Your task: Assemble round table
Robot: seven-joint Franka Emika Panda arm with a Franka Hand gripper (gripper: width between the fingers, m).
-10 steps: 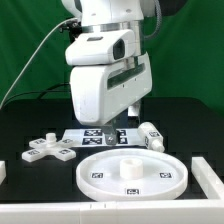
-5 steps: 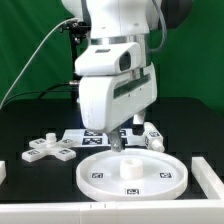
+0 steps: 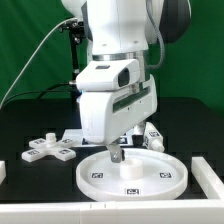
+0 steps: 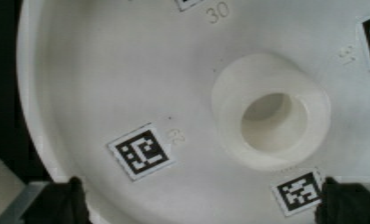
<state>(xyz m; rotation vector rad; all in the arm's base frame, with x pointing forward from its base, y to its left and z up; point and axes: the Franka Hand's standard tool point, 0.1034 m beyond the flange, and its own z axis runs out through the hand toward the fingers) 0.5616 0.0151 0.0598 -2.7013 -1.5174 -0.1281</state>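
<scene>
White round disc (image 3: 150, 171) on black counter (image 3: 25, 125) | gripper (image 3: 117, 154) low over it beside central hub (image 4: 280, 125), spread wide | cross-shaped piece (image 3: 45, 150) and cylinder (image 3: 152, 135) lie apart

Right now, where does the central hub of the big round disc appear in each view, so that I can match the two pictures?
Exterior view: the hub stands at the centre of the disc, close by the gripper.
Wrist view: the hub shows with its hole, ringed by white disc face.
Shared landmark: the square tags around the hub.
</scene>
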